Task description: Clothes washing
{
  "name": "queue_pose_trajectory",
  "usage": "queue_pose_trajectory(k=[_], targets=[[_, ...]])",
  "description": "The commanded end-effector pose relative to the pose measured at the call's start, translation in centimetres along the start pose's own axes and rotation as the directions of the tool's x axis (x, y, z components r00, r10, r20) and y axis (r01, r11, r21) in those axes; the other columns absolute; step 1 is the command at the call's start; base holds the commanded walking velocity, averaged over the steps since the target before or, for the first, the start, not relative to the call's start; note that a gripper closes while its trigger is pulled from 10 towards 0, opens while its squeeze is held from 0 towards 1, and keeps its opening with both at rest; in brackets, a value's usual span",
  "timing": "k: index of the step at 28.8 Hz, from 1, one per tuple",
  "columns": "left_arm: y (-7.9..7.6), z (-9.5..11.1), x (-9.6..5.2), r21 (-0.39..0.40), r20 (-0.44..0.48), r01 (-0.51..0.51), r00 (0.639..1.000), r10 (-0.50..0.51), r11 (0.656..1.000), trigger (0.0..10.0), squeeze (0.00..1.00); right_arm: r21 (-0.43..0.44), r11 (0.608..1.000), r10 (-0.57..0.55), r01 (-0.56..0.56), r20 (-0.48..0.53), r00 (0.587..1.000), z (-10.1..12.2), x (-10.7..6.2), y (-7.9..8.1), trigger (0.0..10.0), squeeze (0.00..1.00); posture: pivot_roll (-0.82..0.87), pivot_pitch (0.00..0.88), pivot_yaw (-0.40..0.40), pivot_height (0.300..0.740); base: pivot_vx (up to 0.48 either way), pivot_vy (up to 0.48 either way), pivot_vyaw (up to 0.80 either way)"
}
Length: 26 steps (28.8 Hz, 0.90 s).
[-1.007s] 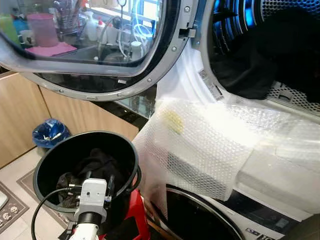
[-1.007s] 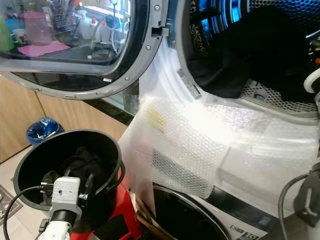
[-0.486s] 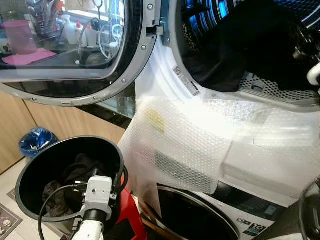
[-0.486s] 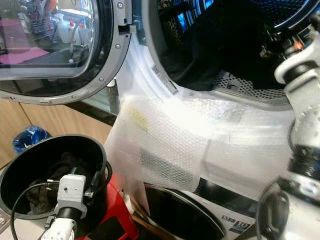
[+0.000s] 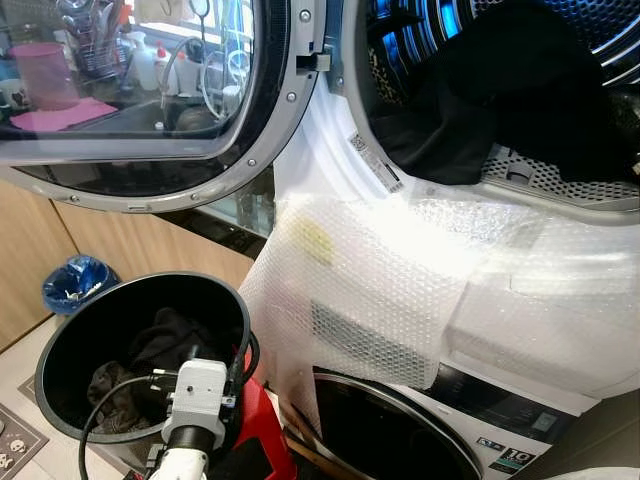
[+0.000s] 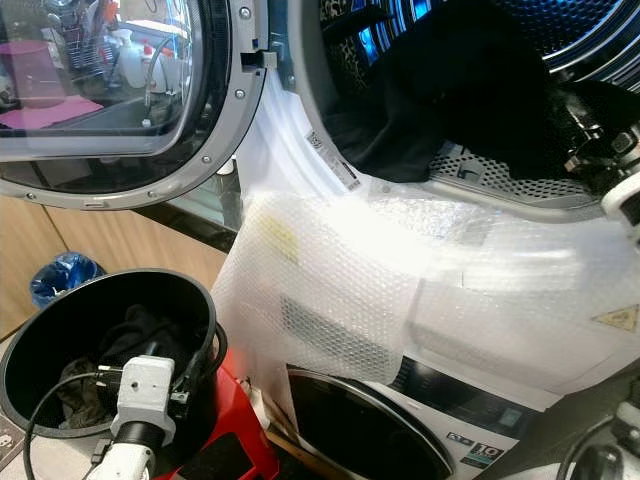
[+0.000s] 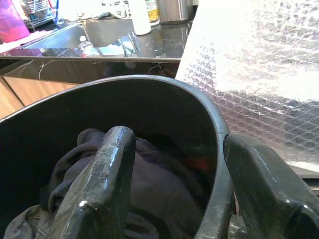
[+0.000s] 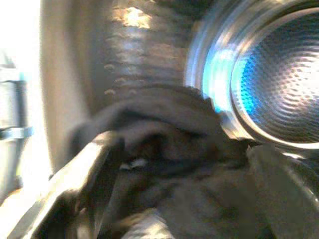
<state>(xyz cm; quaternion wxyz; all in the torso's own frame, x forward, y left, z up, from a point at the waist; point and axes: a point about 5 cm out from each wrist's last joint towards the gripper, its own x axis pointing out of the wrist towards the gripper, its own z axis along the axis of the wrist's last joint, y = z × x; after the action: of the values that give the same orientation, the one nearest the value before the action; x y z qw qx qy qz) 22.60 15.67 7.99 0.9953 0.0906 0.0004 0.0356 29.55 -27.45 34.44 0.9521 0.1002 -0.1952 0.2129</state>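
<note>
Currently the left gripper (image 7: 174,189) sits at the rim of the black bucket (image 5: 70,330), fingers (image 7: 99,184) spread apart, one inside the bucket and one outside its wall, straddling the rim; can't tell if they press on it. Dark clothes (image 5: 160,345) lie bunched in the bucket bottom. The bucket stands on a red stool (image 5: 262,440), just beside the washer front, which is draped in bubble wrap (image 5: 400,290).

The round washer door (image 5: 150,100) is swung wide to the robot's left, a kitchen counter visible through the glass. The drum (image 6: 560,30) is lit blue; a dark garment (image 5: 520,90) is heaped inside and hangs over the lower lip.

The right gripper (image 8: 174,199) is up at the drum mouth, among that dark fabric; view is blurred, fingers look apart with cloth between them, but I can't tell if they grip it.

A blue-lined bin (image 5: 75,283) stands on the floor by the wooden cabinets.
</note>
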Motion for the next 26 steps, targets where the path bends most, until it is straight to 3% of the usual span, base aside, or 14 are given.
queue_pose_trajectory(k=[1,2,5,7,11,12,13,17,19,21,25,26], targets=[[-0.1,-0.2,-0.2,-0.015,-0.004,0.01,1.0,-0.01,1.0,10.0,0.0,-0.001,0.99,0.14,-0.14,0.002,0.99,0.3,-0.2,2.0,10.0,0.0,0.04,0.035,-0.037,0.74,0.0,0.0,0.0],[0.0,-0.2,-0.2,-0.014,-0.004,0.011,1.0,-0.011,1.0,10.0,0.0,-0.004,0.979,0.204,-0.204,-0.003,0.979,0.1,-0.3,2.9,10.0,0.0,0.04,0.035,-0.037,0.74,0.0,0.0,0.0],[0.0,-0.1,0.1,-0.014,0.0,0.011,1.0,-0.011,1.0,10.0,0.0,0.092,0.917,0.387,-0.388,0.026,0.922,-0.1,0.1,6.1,10.0,0.0,0.03,0.053,-0.036,0.74,0.0,0.0,0.0],[0.0,0.0,0.1,-0.014,0.001,0.011,1.0,-0.011,1.0,10.0,0.0,0.142,0.898,0.415,-0.417,0.045,0.909,-0.3,0.5,7.1,10.0,0.0,0.03,0.057,-0.037,0.74,0.0,0.0,0.0],[-0.1,-0.1,0.2,-0.017,-0.001,0.009,1.0,-0.009,1.0,10.0,0.0,0.22,0.819,0.53,-0.529,0.063,0.846,-1.5,1.1,10.7,10.0,0.0,0.03,0.054,-0.036,0.74,0.0,0.0,0.0],[-0.1,-0.1,0.2,-0.017,-0.001,0.009,1.0,-0.009,1.0,10.0,0.0,0.22,0.819,0.53,-0.529,0.063,0.846,-1.5,1.1,10.7,10.0,0.0,0.03,0.054,-0.036,0.74,0.0,0.0,0.0],[-0.1,-0.1,0.3,-0.017,-0.001,0.009,1.0,-0.009,1.0,10.0,0.0,0.225,0.814,0.551,-0.535,-0.009,0.835,-3.0,1.4,11.9,10.0,0.0,0.02,0.047,-0.034,0.74,0.0,0.0,0.0],[-0.3,0.0,0.4,-0.016,0.003,0.016,1.0,-0.016,1.0,10.0,0.0,0.236,0.834,0.532,-0.498,-0.109,0.839,-5.9,2.3,13.2,10.0,0.0,0.03,0.043,-0.034,0.74,0.0,0.0,0.0],[-0.2,0.2,0.6,-0.021,0.009,0.012,1.0,-0.011,1.0,10.0,0.0,0.265,0.847,0.505,-0.461,-0.13,0.853,-7.3,4.0,14.2,10.0,0.0,0.03,0.033,-0.031,0.74,0.0,0.0,0.0],[-0.1,0.2,0.7,-0.018,0.012,0.011,1.0,-0.011,1.0,10.0,0.0,0.261,0.854,0.493,-0.45,-0.128,0.861,-7.3,5.4,14.5,10.0,0.0,0.03,0.027,-0.03,0.74,0.0,0.0,0.0],[-0.1,0.3,0.9,-0.015,0.019,0.008,1.0,-0.008,1.0,10.0,0.0,0.201,0.92,0.373,-0.337,-0.186,0.909,-8.3,8.4,13.6,10.0,0.0,0.05,0.023,-0.034,0.74,0.0,0.0,0.0],[0.0,0.4,0.9,-0.014,0.019,0.005,1.0,-0.005,1.0,10.0,0.0,0.204,0.921,0.368,-0.331,-0.185,0.911,-8.3,8.6,13.6,10.0,0.0,0.05,0.023,-0.034,0.74,0.0,0.0,0.0]])
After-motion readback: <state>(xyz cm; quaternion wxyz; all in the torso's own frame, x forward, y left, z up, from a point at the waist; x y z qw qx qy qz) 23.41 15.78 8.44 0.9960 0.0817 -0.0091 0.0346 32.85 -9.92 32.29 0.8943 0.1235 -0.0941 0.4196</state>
